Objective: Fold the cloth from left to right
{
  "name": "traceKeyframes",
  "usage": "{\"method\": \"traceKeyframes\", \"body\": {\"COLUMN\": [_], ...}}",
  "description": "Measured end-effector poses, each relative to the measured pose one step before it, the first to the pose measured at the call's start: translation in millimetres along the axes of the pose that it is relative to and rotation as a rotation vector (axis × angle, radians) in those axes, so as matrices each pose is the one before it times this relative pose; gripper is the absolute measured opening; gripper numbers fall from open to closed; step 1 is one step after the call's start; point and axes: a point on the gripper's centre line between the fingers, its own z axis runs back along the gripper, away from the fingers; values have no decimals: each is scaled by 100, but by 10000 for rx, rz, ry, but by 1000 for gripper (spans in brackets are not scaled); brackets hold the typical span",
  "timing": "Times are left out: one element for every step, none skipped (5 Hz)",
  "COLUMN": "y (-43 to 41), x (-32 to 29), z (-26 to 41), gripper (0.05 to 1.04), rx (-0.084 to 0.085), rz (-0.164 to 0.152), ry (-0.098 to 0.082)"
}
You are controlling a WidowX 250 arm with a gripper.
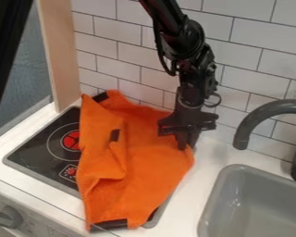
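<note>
We note the orange cloth (pixel 153 162) across stove (pixel 36 155) and bench (pixel 207 157), dark patches (pixel 115 134) showing; pincer (pixel 186 141) at its right edge, grip we cannot tell.

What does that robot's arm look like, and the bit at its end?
The arm is black all over, with chunky, knobbly joints. A thin black cable loops out beside it, and a smaller loop shows near the wrist. The gripper is black too, with a wide, blocky crosspiece.

No readable text, labels, brands, numbers or signs.
</note>
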Motion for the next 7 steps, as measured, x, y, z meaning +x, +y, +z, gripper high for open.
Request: {"method": "traceKeyframes", "body": {"y": [145,54,397,1485,3009,2253,1787], "x": [-452,361,418,601,948,64,-260], "z": [734,1452,2030,2016,1942,885,87], "gripper": [58,54,54,54,54,54,54], "rx": [-153,-334,-384,159,-200,121,243], "rz": [85,-4,-116,-35,273,152,32], "ry": [125,-83,-35,-166,-84,-39,80]}}
